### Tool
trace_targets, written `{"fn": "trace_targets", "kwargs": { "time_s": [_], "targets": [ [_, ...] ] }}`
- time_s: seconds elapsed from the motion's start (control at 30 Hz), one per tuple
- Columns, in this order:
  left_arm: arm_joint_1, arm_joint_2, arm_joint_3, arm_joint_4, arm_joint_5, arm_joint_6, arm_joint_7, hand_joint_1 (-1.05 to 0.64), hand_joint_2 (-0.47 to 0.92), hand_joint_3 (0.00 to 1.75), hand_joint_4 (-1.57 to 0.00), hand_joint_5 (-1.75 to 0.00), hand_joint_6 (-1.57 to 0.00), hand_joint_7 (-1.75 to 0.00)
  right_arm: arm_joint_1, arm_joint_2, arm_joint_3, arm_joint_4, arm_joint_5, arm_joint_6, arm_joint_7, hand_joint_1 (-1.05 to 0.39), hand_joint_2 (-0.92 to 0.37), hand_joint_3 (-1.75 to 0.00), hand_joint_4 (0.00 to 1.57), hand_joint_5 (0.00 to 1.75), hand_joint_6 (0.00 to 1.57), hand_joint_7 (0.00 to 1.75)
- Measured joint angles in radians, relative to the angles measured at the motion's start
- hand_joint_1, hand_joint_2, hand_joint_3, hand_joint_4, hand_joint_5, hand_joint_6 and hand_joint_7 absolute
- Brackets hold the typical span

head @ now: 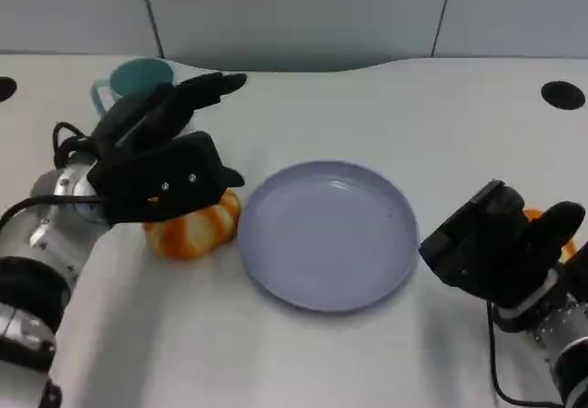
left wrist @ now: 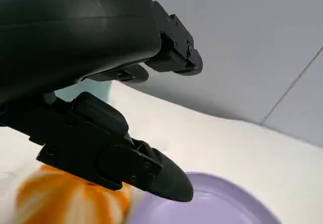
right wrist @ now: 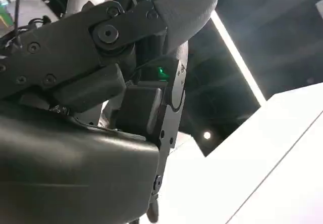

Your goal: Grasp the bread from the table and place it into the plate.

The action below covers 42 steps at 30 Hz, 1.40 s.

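The bread [head: 195, 230], an orange and white striped roll, lies on the white table just left of the lavender plate [head: 328, 235]. My left hand [head: 162, 162] hovers over the bread with its fingers spread and reaching toward the far side, gripping nothing. In the left wrist view a finger [left wrist: 126, 163] of the left hand hangs above the bread [left wrist: 60, 200], with the plate's rim [left wrist: 222, 199] beside it. My right hand [head: 501, 244] hovers at the table's right front, beside the plate, and holds nothing. Its fingers [right wrist: 151, 22] point up toward the ceiling.
A teal cup [head: 138, 81] stands at the back left, behind my left hand. A small orange thing [head: 562, 239] peeks out from behind my right hand. Two dark holes [head: 562, 95] mark the table's far corners. A grey wall runs behind the table.
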Motion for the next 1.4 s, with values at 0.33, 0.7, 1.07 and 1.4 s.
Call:
{"fn": "trace_targets", "kwargs": {
  "time_s": [0.33, 0.7, 1.07, 1.4],
  "targets": [
    [0.014, -0.006, -0.19, 0.231, 0.189, 0.201, 0.012, -0.81, 0.77, 0.01, -0.13, -0.01, -0.28, 0.0, 0.027, 0.014, -0.008, -0.009, 0.005, 0.017, 0.025, -0.51, -0.86, 0.0, 1.53, 0.0, 1.36, 0.0],
    [0.008, -0.048, -0.21, 0.309, 0.188, 0.228, 0.144, -0.31, 0.81, 0.0, -0.56, -0.32, -0.62, -0.05, 0.052, 0.025, -0.005, -0.046, 0.017, 0.031, 0.042, -0.5, -0.87, 0.0, 1.53, 0.01, 1.35, 0.0],
    [0.027, -0.047, -0.173, 0.321, 0.144, 0.143, 0.326, -0.13, 0.82, 0.0, -0.96, -0.52, -1.14, -0.09, 0.055, 0.034, -0.005, -0.069, 0.021, 0.032, 0.038, -0.49, -0.88, 0.0, 1.55, 0.01, 1.36, 0.01],
    [0.041, -0.022, -0.024, 0.298, 0.004, 0.0, 0.333, -0.16, 0.82, 0.0, -1.05, -0.53, -1.19, -0.08, 0.049, 0.03, -0.007, -0.053, 0.021, 0.012, 0.011, -0.51, -0.88, 0.0, 1.56, 0.01, 1.38, 0.01]
  ]
}}
